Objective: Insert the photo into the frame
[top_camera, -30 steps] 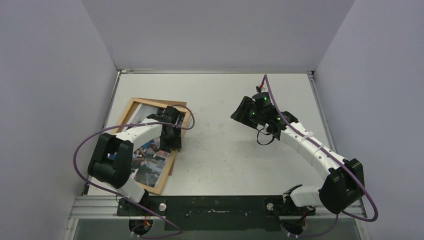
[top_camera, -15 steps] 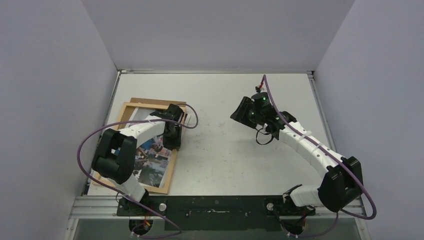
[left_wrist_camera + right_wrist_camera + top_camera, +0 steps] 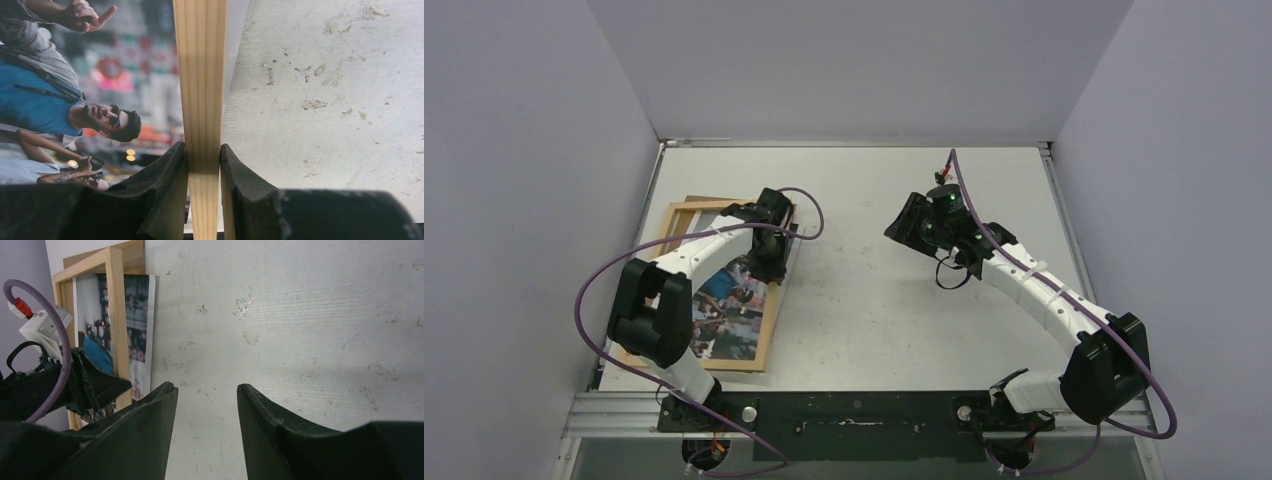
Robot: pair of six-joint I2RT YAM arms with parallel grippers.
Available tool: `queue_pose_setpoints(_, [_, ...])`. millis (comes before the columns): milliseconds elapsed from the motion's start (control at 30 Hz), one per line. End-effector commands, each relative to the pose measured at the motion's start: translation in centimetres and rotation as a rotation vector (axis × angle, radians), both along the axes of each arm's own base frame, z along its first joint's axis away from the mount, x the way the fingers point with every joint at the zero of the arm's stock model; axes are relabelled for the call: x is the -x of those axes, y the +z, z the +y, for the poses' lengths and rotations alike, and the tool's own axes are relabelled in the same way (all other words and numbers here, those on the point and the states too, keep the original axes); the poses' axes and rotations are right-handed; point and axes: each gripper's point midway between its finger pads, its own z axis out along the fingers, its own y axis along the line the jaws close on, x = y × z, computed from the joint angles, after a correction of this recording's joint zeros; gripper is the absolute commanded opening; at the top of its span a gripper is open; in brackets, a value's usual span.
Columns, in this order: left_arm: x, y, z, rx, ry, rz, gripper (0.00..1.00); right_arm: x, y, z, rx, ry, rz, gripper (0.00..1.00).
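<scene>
The frame (image 3: 696,362) is held raised over the left part of the counter (image 3: 874,320). Its near short rail sits close to the arm bases. Its long axis runs from near to far, the far end leaning slightly right. The photo (image 3: 724,310) lies face up beneath it, long axis the same way.

Partway up the right long rail, the left fingers (image 3: 771,268) are clenched on that rail, one finger inside the opening and one outside. The left wrist view shows this clearly: the pale wood rail (image 3: 200,75) passes straight between the two dark pads. The man in blue on the print (image 3: 75,100) lies sideways, head toward the rail. The overhead view also shows the left gripper at that rail.

At the frame's far end a brown backing board (image 3: 724,201) shows just beyond the rail.

Farther out and well to the right, the right fingers (image 3: 904,222) hang released over bare counter, holding nothing. The right wrist view adds that a strip of the print (image 3: 141,315) sticks out past the rail (image 3: 116,315) onto the counter.
</scene>
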Motion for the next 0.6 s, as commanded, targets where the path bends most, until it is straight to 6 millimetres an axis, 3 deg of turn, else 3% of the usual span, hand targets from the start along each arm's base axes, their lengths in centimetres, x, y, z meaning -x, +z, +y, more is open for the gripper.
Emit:
queue_pose_setpoints(0, [-1.3,4.2,1.3,-0.073,-0.025,-0.085,0.00,-0.7,0.8,0.6,-0.025,-0.004,-0.040,0.48])
queue_pose_setpoints(300, [-3.6,9.0,3.1,-0.175,-0.046,-0.205,0.00,-0.4,1.0,1.6,-0.075,0.028,-0.036,0.50])
queue_pose_setpoints(567, [-6.1,12.7,1.3,-0.082,-0.025,-0.329,0.00,0.0,1.4,3.5,-0.188,0.056,-0.035,0.51])
